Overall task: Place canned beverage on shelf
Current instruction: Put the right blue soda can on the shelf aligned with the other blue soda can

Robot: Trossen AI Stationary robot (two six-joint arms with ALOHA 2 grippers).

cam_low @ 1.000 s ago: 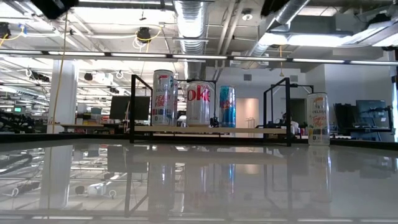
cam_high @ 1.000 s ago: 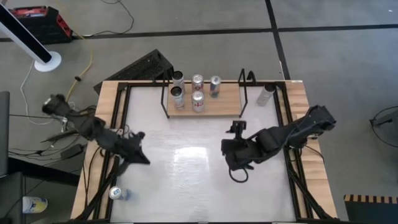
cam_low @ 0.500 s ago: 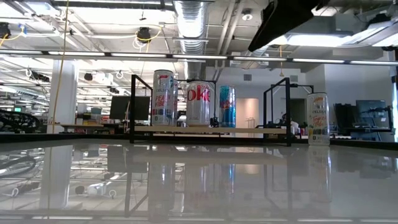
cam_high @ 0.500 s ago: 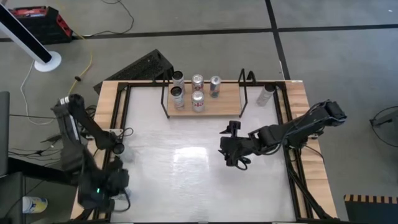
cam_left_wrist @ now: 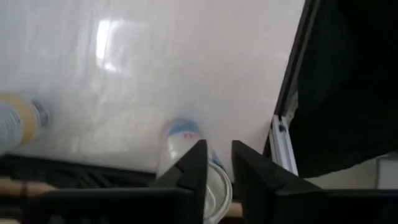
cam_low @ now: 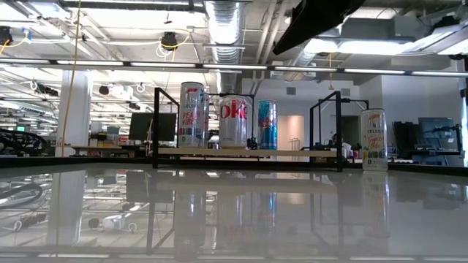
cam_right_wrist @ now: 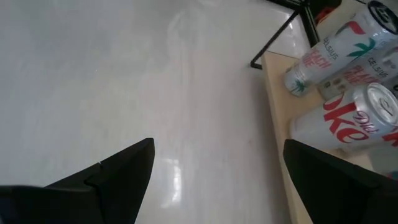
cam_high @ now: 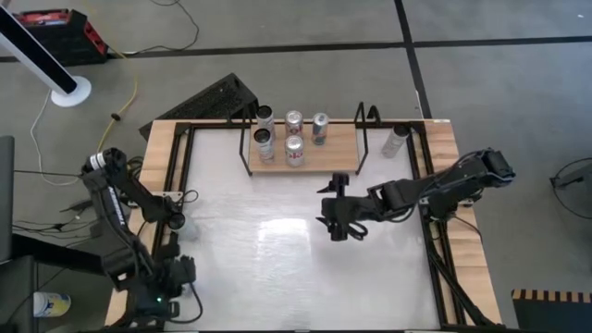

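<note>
The shelf [cam_high: 324, 153] is a light-wood board in a black wire frame at the table's far edge; it also shows in the low view [cam_low: 292, 153]. Several cans [cam_high: 294, 148] stand on it. A white and blue can [cam_left_wrist: 181, 140] stands upright in the table's near left corner, hidden under the arm in the high view. My left gripper [cam_high: 165, 289] points down just over its top, fingers [cam_left_wrist: 198, 165] a narrow gap apart; whether they touch it I cannot tell. My right gripper [cam_high: 335, 218] is wide open and empty, above the table just near of the shelf.
One more can [cam_high: 396, 139] stands on the table to the right of the shelf, and shows in the low view [cam_low: 373, 139]. Another pale can [cam_left_wrist: 15, 121] shows at the edge of the left wrist view. Black rails and wood strips [cam_high: 162, 185] edge the white tabletop.
My left arm has swung back from the table's left middle and folded down over the can in the near left corner. My right gripper has gone a little left and down, staying open.
</note>
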